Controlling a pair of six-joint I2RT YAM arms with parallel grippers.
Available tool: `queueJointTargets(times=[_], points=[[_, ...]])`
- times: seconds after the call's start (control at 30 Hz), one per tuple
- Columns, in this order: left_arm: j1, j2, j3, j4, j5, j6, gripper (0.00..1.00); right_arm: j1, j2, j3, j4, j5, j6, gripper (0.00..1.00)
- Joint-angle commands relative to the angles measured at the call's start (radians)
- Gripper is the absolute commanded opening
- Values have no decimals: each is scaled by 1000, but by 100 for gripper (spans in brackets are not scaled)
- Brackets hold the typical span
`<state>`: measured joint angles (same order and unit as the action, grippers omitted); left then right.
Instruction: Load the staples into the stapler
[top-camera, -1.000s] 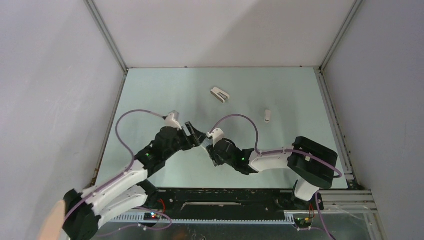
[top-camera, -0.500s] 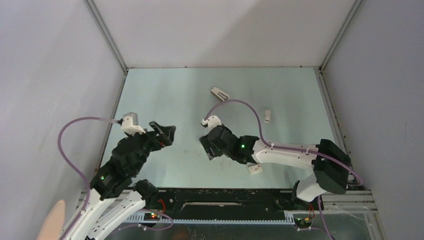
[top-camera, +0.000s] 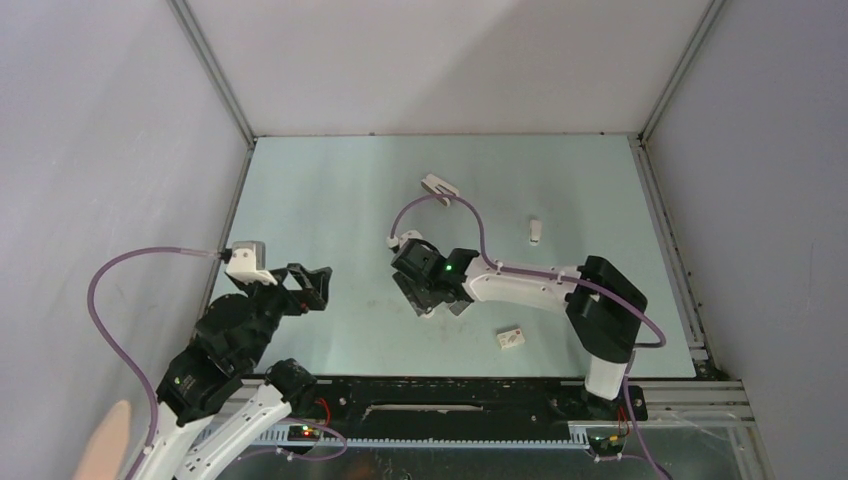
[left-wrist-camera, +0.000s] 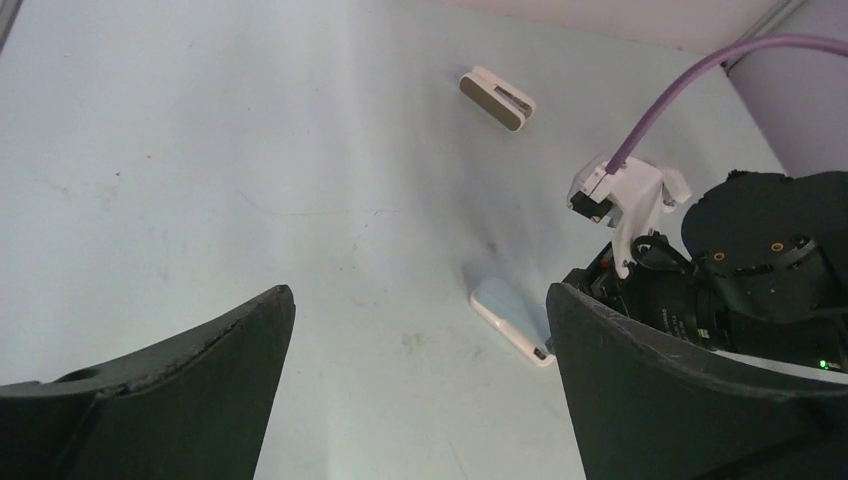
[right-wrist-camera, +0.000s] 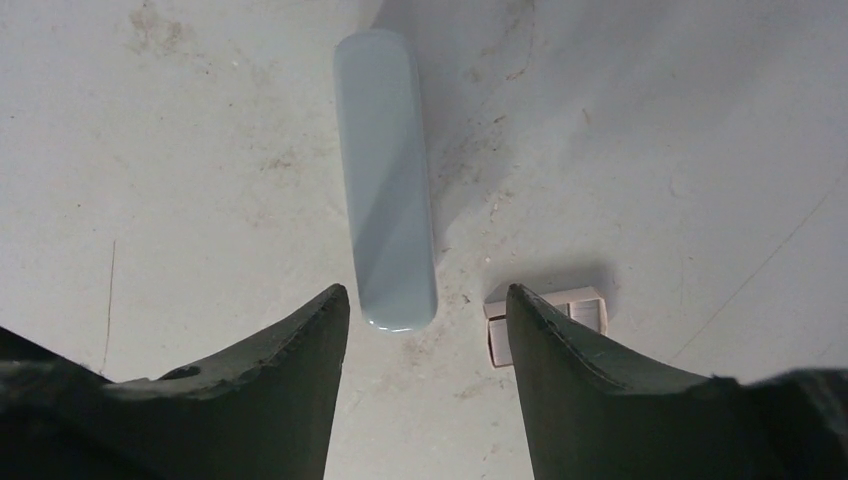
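The stapler (right-wrist-camera: 385, 235), slim and pale grey-green, lies flat on the table just ahead of my right gripper (right-wrist-camera: 426, 292), which is open and empty above its near end. In the left wrist view the stapler (left-wrist-camera: 505, 315) shows its white end beside the right wrist. A small pale segmented block (right-wrist-camera: 560, 305), which looks like the staples, lies right of the stapler's near end, half hidden by my right finger. My left gripper (top-camera: 312, 283) is open and empty, well left of the stapler. In the top view my right gripper (top-camera: 428, 298) covers the stapler.
A white wedge-shaped stapler (top-camera: 440, 186) lies at the back middle and also shows in the left wrist view (left-wrist-camera: 497, 96). A small white stapler (top-camera: 535, 231) lies to the right. A small white box with a red mark (top-camera: 511, 339) lies near the front edge.
The two grippers were together at the table's middle. My left arm has pulled back to the left and near side. My right gripper has risen a little over the stapler; the white box came into view.
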<state>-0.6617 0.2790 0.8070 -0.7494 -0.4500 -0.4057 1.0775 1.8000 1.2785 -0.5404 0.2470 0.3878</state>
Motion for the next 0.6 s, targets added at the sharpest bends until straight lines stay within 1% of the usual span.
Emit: queueJointTargets(times=[0.0, 0.07, 0.17, 0.27, 0.4, 0.57], points=[[5, -6, -15, -1, -1, 71, 100, 2, 46, 91, -45, -34, -14, 60], [6, -1, -22, 1, 0, 71, 100, 2, 73, 110, -55, -38, -15, 58], [13, 8, -28, 2, 2, 70, 100, 2, 97, 129, -64, -33, -12, 52], [44, 16, -36, 8, 26, 69, 100, 1, 109, 130, -57, -24, -10, 45], [100, 27, -46, 28, 93, 72, 100, 4, 133, 130, -48, -13, -7, 33], [165, 41, -52, 31, 111, 75, 100, 12, 157, 116, -28, 8, -6, 17]])
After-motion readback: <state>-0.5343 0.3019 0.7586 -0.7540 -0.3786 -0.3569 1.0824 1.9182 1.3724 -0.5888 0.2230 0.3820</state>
